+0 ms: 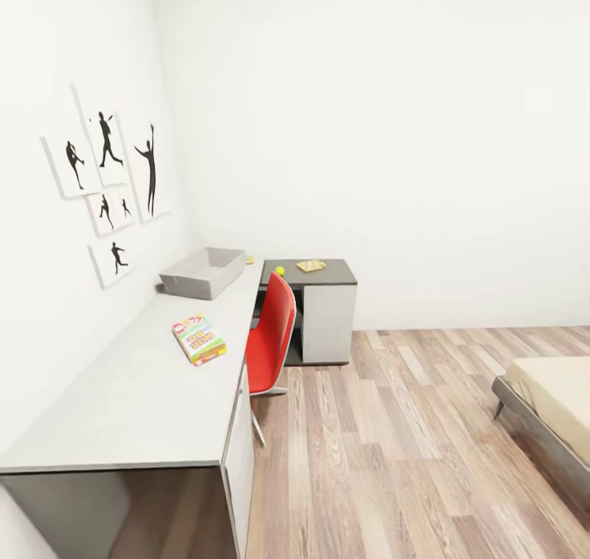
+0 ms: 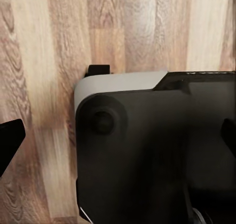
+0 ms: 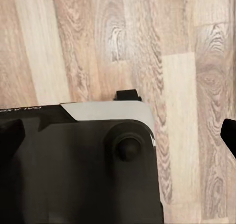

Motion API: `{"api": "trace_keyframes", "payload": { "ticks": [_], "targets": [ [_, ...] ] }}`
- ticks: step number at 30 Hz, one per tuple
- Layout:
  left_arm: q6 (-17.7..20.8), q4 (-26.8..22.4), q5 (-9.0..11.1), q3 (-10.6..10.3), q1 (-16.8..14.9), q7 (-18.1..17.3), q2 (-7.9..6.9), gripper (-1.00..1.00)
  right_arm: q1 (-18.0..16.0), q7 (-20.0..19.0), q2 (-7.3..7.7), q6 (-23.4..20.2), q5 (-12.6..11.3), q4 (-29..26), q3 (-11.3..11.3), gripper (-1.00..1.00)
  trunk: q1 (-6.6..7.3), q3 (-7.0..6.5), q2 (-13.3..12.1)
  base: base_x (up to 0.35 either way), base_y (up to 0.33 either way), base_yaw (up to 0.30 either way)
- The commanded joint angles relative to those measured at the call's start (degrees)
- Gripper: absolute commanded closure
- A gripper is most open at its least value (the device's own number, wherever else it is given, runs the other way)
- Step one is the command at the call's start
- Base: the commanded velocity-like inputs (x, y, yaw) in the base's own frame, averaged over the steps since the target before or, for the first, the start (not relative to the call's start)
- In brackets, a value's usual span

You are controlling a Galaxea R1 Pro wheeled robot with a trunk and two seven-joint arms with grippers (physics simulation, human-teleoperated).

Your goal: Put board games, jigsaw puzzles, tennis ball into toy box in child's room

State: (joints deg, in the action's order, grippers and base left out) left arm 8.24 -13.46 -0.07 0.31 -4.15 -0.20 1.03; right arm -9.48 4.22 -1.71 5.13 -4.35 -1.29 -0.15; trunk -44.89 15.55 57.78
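Table (image 1: 139, 395) — toy box (image 1: 202, 273), board game (image 1: 199, 338), tennis ball (image 1: 279, 270), jigsaw puzzle (image 1: 310, 265); red chair (image 1: 271, 336) beside; bed (image 1: 551, 403) well apart — both grippers' state cannot be told

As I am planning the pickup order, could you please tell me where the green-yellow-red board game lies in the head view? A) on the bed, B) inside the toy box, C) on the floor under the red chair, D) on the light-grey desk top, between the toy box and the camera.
D: the board game lies flat on the light-grey table, apart from the toy box, beside the red chair.
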Motion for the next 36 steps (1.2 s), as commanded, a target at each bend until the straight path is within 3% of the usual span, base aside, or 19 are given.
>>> {"api": "trace_keyframes", "payload": {
  "ticks": [1, 6, 11, 19, 23, 28, 36],
  "targets": [
    [1.62, -1.09, -0.01, 0.04, -0.28, -0.07, 0.01, -1.0, -0.78, 0.14, -0.01, -0.18, -0.62, 0.06, 0.0, -1.0, 0.22, -0.11, -0.37, 0.0, 0.0, 0.0],
    [8.42, -5.99, 0.0, 0.04, -2.5, -0.28, -0.02, -1.0, -5.15, 0.28, 0.25, -4.71, -2.58, 0.06, -0.08, -1.0, 1.32, -1.01, -2.37, 0.0, 0.0, 0.0],
    [14.65, -9.01, 0.01, 0.04, -6.23, -0.37, -0.02, -1.0, -9.86, 0.3, 1.3, -11.26, -6.77, 0.06, -0.33, -1.0, 2.42, -1.9, -4.38, 0.0, 0.0, 0.0],
    [20.43, -10.34, -0.02, -0.04, -12.22, -0.34, 0.19, -1.0, -15.7, 0.45, 2.31, -17.21, -11.42, 0.02, -0.44, -1.0, 4.18, -3.34, -7.59, 0.0, 0.0, 0.0],
    [24.53, -10.65, -0.02, -0.14, -16.7, -0.39, 0.1, -1.0, -19.32, 0.56, 2.5, -19.07, -12.46, 0.04, -0.45, -1.0, 5.06, -4.06, -9.19, 0.0, 0.0, -0.001],
    [28.29, -10.75, 0.01, -0.23, -20.81, -0.45, -0.06, -1.0, -21.42, 0.64, 2.48, -20.34, -12.78, 0.04, -0.44, -1.0, 6.15, -4.95, -11.2, 0.0, 0.0, -0.08],
    [29.86, -10.81, 0.06, -0.4, -23.08, -0.49, 0.06, -1.0, -22.15, 0.91, 2.49, -20.66, -12.93, 0.05, -0.36, -1.0, 7.91, -6.39, -14.4, 0.0, 0.0, -0.222]
  ]
}}
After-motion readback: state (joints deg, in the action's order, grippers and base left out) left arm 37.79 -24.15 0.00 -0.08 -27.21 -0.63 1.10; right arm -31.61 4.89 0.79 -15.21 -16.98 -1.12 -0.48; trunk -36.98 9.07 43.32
